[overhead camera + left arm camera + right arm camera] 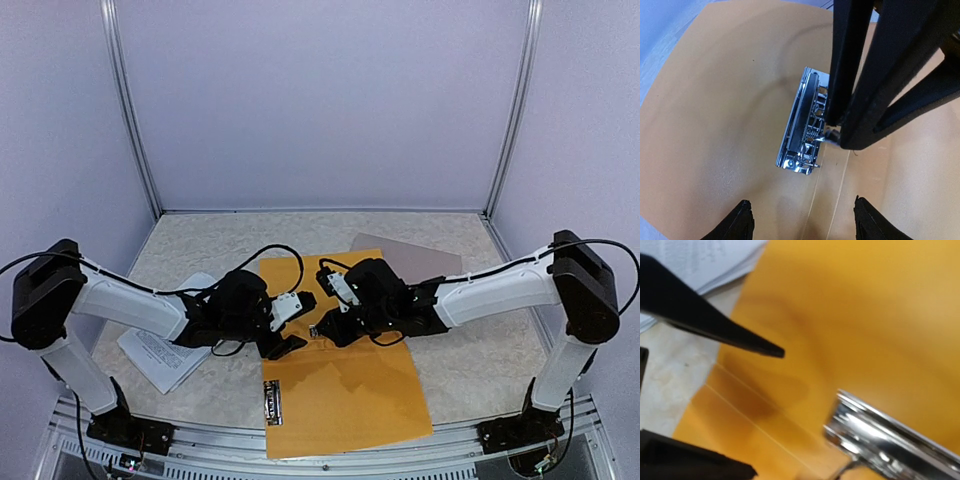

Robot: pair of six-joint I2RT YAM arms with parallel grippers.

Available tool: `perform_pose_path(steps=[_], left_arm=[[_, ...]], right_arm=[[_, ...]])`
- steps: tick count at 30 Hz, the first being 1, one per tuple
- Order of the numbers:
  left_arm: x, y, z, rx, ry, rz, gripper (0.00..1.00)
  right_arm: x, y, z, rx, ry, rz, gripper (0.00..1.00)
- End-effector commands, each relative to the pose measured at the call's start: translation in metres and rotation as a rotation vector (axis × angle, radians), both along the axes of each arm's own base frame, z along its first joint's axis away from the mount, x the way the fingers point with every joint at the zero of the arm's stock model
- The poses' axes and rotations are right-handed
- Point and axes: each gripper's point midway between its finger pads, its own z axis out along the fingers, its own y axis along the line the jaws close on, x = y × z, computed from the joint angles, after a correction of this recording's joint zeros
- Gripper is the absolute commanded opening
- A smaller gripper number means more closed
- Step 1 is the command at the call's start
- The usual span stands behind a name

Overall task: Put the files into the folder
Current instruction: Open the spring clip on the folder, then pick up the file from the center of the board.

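Black left gripper (802, 202) hovers at the bottom of its wrist view, jaws spread wide and empty. Above it in the frame, the right gripper (836, 131) reaches in from the upper right, tips nearly together at a chrome clip (799, 127); whether they pinch it cannot be told. The clip sits on the open orange folder (715, 100). In the overhead view, the files (165, 350) lie at lower left on the table (200, 235), outside the folder, beside its left edge.

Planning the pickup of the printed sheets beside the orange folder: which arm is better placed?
Left, probably: the files lie left of the folder, nearer the left gripper, whose jaws are open; the right gripper is at the clip.
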Motion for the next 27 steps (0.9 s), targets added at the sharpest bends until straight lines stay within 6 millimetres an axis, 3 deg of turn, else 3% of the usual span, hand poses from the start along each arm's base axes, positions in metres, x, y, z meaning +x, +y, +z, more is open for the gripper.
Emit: perform_pose_path(steps=[1,10,12,16,19,24,27], left_arm=[[-0.007,0.022,0.006,0.019,0.019,0.088,0.66],[-0.014,0.051,0.016,-0.005,0.026,0.196,0.66],[-0.014,0.051,0.020,-0.021,0.032,0.206,0.66],[-0.008,0.046,0.030,-0.057,0.040,0.238,0.67],[0.000,0.038,0.036,-0.086,0.076,0.288,0.68],[0.010,0.019,0.035,-0.098,0.117,0.337,0.69],[0.012,0.010,0.032,-0.116,0.144,0.345,0.69]], right_arm=[[-0.013,0.027,0.000,-0.016,-0.009,0.087,0.17],[-0.021,0.048,-0.014,-0.017,0.013,0.143,0.32],[-0.020,0.045,-0.005,-0.012,-0.011,0.135,0.35],[-0.016,0.025,0.027,0.006,-0.090,0.087,0.50],[-0.013,0.002,0.039,-0.013,-0.131,0.027,0.61],[-0.008,-0.035,0.042,-0.058,-0.155,-0.078,0.65],[-0.001,-0.049,0.031,-0.081,-0.128,-0.125,0.66]])
